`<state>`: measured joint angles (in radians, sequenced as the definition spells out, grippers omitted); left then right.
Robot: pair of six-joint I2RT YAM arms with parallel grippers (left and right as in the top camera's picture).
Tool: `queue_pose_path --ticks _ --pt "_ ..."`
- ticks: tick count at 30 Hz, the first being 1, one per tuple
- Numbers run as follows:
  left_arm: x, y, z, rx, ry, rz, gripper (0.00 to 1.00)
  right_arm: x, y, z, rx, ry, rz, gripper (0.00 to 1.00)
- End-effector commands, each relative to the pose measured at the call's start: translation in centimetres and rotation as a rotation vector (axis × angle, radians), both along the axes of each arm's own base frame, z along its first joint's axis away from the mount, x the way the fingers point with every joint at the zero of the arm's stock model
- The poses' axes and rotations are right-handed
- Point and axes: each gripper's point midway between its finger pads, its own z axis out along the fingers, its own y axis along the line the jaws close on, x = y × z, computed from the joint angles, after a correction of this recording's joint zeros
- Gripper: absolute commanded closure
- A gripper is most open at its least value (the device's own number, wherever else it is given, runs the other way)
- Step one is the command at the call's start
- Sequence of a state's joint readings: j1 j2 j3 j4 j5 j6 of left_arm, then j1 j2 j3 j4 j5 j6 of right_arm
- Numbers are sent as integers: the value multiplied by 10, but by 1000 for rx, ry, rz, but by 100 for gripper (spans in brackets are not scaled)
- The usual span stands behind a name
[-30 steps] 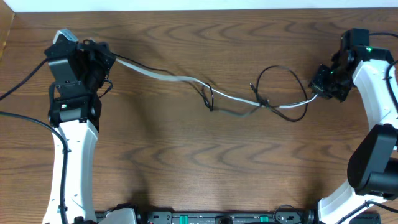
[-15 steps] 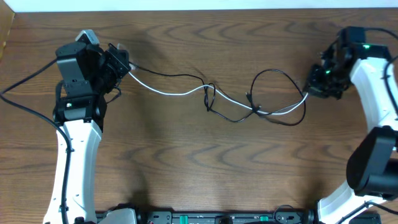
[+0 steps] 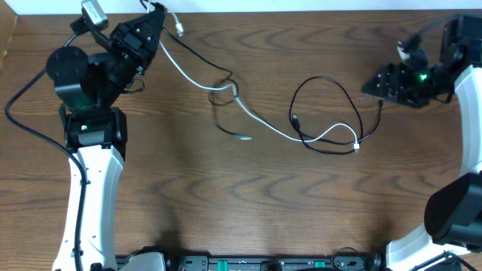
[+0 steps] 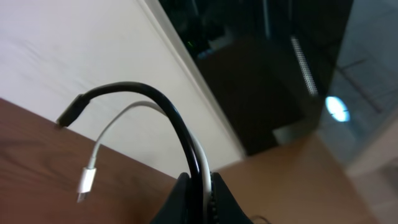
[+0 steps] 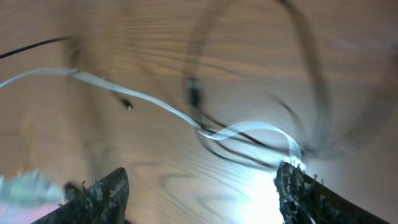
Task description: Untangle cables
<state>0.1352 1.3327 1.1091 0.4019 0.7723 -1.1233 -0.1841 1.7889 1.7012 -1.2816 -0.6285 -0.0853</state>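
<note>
Overhead view: my left gripper (image 3: 154, 15) is clamped on both cables (image 4: 176, 118); my right gripper (image 3: 374, 85) hangs wide, empty. Left of it, white cable (image 3: 265, 123) and black cable (image 3: 324, 78) loop across each other; untangling, I judge, is mostly left.

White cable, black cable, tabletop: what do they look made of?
White cable: probably a soft plastic or rubber jacket, smooth and slightly glossy, since it bends in loose curves without kinking. Black cable: the same kind of jacket, satin black, arching just as freely. Tabletop: wood or wood-look laminate, brown with a matte finish and bold grain pattern; which of the two cannot be told.
</note>
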Motion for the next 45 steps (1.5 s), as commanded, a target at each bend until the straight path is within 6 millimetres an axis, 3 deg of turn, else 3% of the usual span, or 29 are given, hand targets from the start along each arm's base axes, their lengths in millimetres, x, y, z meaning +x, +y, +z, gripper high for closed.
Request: queue_pose_path --ticks 1,11,21,27,30,33,40,45 --pt "-12 -17 11 -146 77 -110 92 -1 62 38 137 -229 290 26" --pt "-17 -38 13 -300 194 -175 92 4 144 46 106 -394 513 25" --pt "-29 -52 45 -383 129 -260 93 -14 225 59 127 -540 711 23" --pt "-29 -53 44 -376 131 -268 93 -20 257 73 185 -593 739 22" --pt "-28 -52 42 -279 54 -246 92 -23 264 75 192 -609 756 22" --pt "-23 -52 23 -202 75 -221 93 -22 265 73 174 -611 754 21" --pt "-12 -44 -61 -178 419 -110 93 -18 268 37 66 -552 755 27" --pt "-11 -46 -87 -177 528 -54 93 -15 268 8 33 -480 758 28"
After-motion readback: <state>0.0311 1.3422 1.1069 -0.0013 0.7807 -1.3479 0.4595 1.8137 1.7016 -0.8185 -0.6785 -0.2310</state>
